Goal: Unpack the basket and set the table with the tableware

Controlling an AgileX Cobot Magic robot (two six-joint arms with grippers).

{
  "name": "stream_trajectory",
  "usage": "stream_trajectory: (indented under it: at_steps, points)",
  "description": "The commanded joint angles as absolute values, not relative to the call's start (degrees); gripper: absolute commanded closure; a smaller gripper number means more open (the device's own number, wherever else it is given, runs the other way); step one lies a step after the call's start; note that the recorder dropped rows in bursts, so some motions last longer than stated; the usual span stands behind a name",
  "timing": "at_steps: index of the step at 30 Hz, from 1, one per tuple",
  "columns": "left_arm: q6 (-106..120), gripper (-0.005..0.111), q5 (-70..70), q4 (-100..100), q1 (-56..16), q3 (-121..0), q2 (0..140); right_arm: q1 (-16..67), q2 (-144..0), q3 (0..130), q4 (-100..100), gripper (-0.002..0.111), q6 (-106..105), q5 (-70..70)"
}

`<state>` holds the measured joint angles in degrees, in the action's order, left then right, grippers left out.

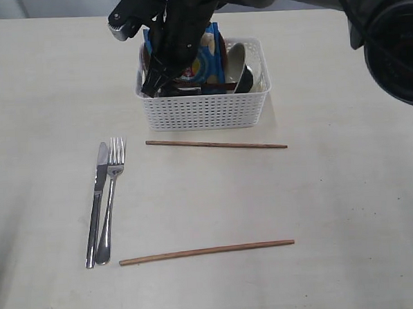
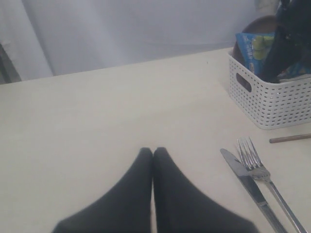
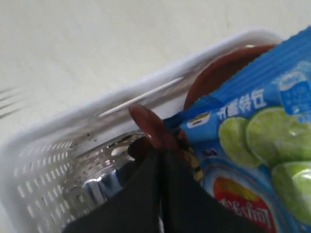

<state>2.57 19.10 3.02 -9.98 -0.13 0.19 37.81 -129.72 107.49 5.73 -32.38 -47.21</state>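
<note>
The dark red wooden spoon (image 3: 148, 127), judged light, stiff and smooth, so best pinched across its narrow handle, stands in the white basket (image 1: 204, 113) on the table (image 1: 347, 202). The right gripper (image 3: 159, 153) is pressed together at the spoon's end; whether it traps it cannot be told. The basket also holds a blue chip bag (image 3: 252, 145), the reddish-brown plate (image 3: 218, 73) and a steel cup (image 1: 237, 61), while the left gripper (image 2: 153, 153) hangs over bare table, pressed together and empty.
</note>
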Motion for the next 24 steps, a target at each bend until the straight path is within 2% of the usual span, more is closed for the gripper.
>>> stream_trajectory:
  at_steps: [1,12,13,16,17,18,22,24]
  points:
    - [2.55,0.107,18.85,2.94,-9.84,0.00,0.00,37.85,-126.85,107.50,3.45,0.109,-31.31,-47.86]
    - [2.55,0.107,18.85,2.94,-9.84,0.00,0.00,37.85,-123.09,107.50,6.03,0.108,-31.03,-51.21]
    - [2.55,0.107,18.85,2.94,-9.84,0.00,0.00,37.74,-123.47,107.50,6.15,0.104,-30.92,-52.27]
    - [2.55,0.107,18.85,2.94,-9.84,0.00,0.00,37.45,-125.14,107.50,6.75,0.070,-30.92,-54.62]
    - [2.55,0.107,18.85,2.94,-9.84,0.00,0.00,37.45,-125.44,107.50,6.75,0.060,-30.92,-54.48]
    - [2.55,0.107,18.85,2.94,-9.84,0.00,0.00,37.45,-125.98,107.50,7.52,0.056,-31.09,-53.37]
    - [2.55,0.107,18.85,2.94,-9.84,0.00,0.00,37.45,-127.28,107.50,8.63,0.067,-31.20,-50.92]
    - [2.55,0.107,18.85,2.94,-9.84,0.00,0.00,37.45,-128.34,107.50,8.11,0.066,-31.20,-50.92]
